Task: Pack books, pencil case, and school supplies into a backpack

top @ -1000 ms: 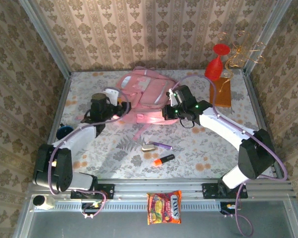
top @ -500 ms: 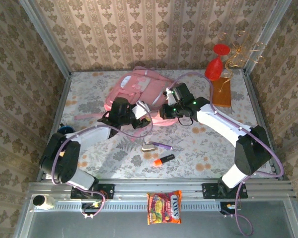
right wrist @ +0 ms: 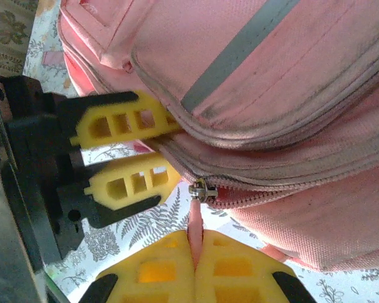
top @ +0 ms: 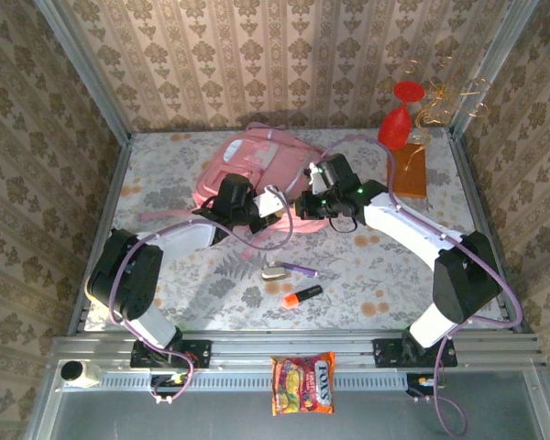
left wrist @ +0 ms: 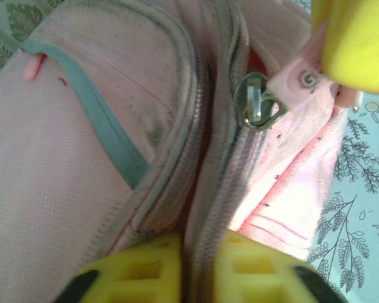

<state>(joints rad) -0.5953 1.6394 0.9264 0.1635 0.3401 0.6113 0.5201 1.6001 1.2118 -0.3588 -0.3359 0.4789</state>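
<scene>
Evidently right gripper (right wrist: 194, 249) clenched on pink zip-pull tab (right wrist: 195, 218), left gripper (left wrist: 201, 249) pinching large pink fabric backpack (top: 243, 163) seam, likely bracing it for unzipping

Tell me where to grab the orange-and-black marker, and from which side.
Grip the marker at mid-barrel, coming straight down from above. It lies flat on the table, slanted and clear of the purple pen, so the fingers should probably close across its narrow width, turned square to its long axis.
</scene>
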